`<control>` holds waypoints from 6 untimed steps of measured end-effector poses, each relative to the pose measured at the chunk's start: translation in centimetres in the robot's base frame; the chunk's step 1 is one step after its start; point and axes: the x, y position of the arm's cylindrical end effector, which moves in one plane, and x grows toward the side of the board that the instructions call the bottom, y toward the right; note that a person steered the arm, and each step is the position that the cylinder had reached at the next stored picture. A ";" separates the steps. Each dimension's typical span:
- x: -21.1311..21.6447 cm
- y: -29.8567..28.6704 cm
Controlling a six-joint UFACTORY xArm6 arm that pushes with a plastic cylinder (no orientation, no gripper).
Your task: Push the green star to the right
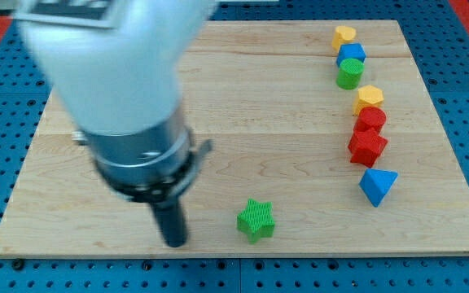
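Note:
The green star (pixel 256 220) lies on the wooden board (pixel 267 98) near the view's bottom edge, a little right of centre. My tip (pixel 174 242) is at the end of the dark rod, to the star's left and slightly lower, with a gap of bare wood between them. The arm's large white and grey body (pixel 129 89) fills the view's upper left and hides the board behind it.
A column of blocks runs down the view's right: a yellow block (pixel 344 36), a blue block (pixel 352 54), a green cylinder (pixel 349 73), a yellow block (pixel 369 98), a red block (pixel 371 120), a red star (pixel 367 147), a blue triangle (pixel 378 185).

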 end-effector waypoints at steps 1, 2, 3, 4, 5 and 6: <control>-0.3 1.0; -0.9 3.4; -1.5 7.8; -1.5 11.6; -1.5 14.6; -1.3 16.3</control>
